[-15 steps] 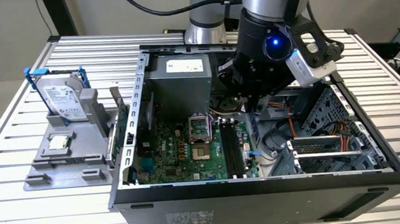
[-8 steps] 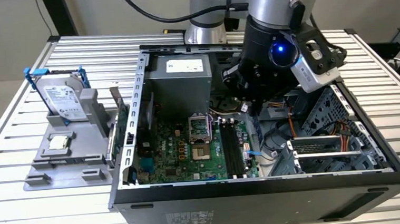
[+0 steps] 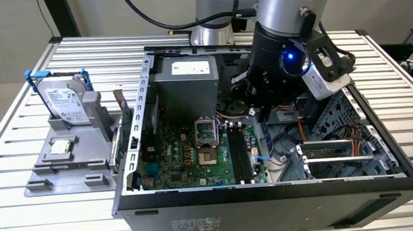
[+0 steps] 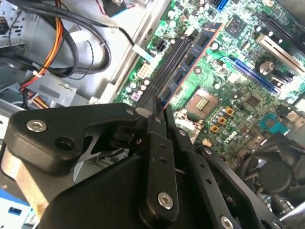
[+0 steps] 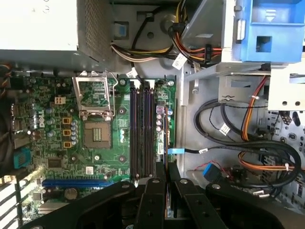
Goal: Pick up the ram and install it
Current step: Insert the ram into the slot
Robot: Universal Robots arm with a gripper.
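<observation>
My gripper (image 3: pixel 258 109) reaches down into the open computer case (image 3: pixel 133 153), over the motherboard. Its black fingers (image 4: pixel 153 143) are shut on the ram (image 4: pixel 190 59), a thin bluish board with dark chips that sticks out from between them. In the first wrist view the ram (image 5: pixel 165 138) shows edge-on as a thin line running from the gripper (image 5: pixel 165 168) along the side of the black memory slots (image 5: pixel 140 129). It hangs just above the slots (image 4: pixel 167 62), beside them rather than seated in one.
A silver hard drive with blue rails (image 3: pixel 67 100) stands in a grey holder on the exterior view's left. The power supply (image 3: pixel 184 87), the CPU socket (image 5: pixel 95 131), bundled cables (image 5: pixel 248 143) and a metal drive cage (image 3: pixel 340 150) crowd the case.
</observation>
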